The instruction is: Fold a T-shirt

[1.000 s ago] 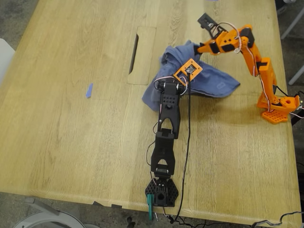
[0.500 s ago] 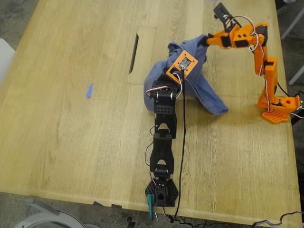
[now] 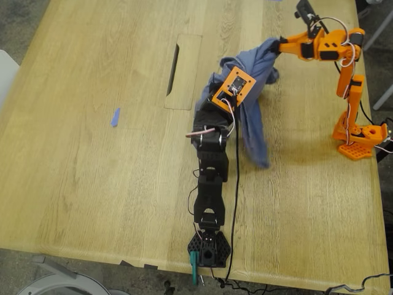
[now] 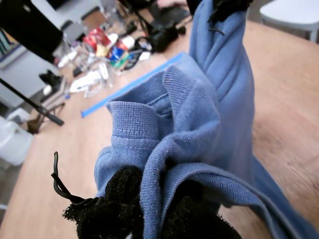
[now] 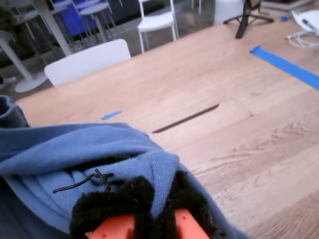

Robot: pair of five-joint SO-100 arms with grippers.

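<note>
Over the last second the T-shirt [image 3: 252, 117] has gone from sitting bunched between both grippers, partly on the table [image 3: 92, 184], to hanging in a narrow rope, its tail just reaching the wood. Nearest, my first gripper [image 4: 154, 209] on the black arm stretches up from the near edge, pads pinching a bunched fold. Farther off, my second gripper [image 5: 149, 199] is clamped on cloth too, with the orange arm folded back at the exterior view's far right. You'll want to keep both pinches firm and draw them apart, so the cloth opens flat before you lower it.
</note>
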